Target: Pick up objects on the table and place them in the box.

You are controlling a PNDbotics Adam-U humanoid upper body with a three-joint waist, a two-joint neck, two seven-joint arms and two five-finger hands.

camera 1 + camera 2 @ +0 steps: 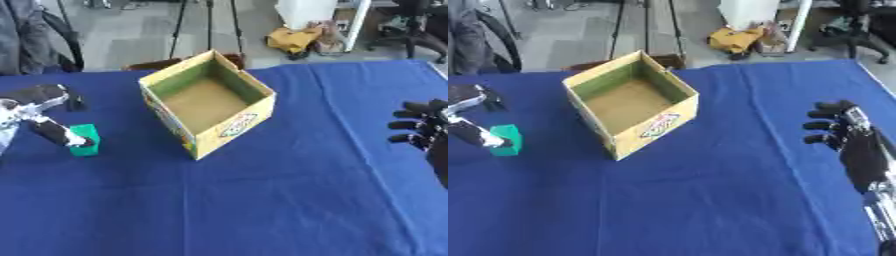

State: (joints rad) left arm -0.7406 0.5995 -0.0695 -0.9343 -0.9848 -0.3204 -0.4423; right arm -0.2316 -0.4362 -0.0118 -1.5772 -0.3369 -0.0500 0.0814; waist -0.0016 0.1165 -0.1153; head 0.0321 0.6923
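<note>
The near part of the table (262, 210) is covered by a blue cloth with soft folds, and nothing lies on it there. At the right edge the right hand (852, 145) comes into view with its dark fingers (824, 125) spread open and holding nothing; it is above the cloth, well apart from the box, and in the left eye view it is cut off by the frame. On the left side the left hand (39, 112) is at a small green block (86, 140) that stands on the cloth. One dark finger with a white tip (61, 134) lies across the near side of the block and touches it, and the other fingers are bent above and behind it. The pictures are blurred here, so I cannot tell if the block is really gripped or only touched, and part of the block is hidden behind the finger. The wrist is cut off at the left edge. Further back, in the middle of the table, stands the open cardboard box (229, 129), turned with one corner toward the camera. It is yellow outside with a printed label that is too small to read, and its inside looks green and brown and empty. The block is to the left of the box, near it but not touching.
</note>
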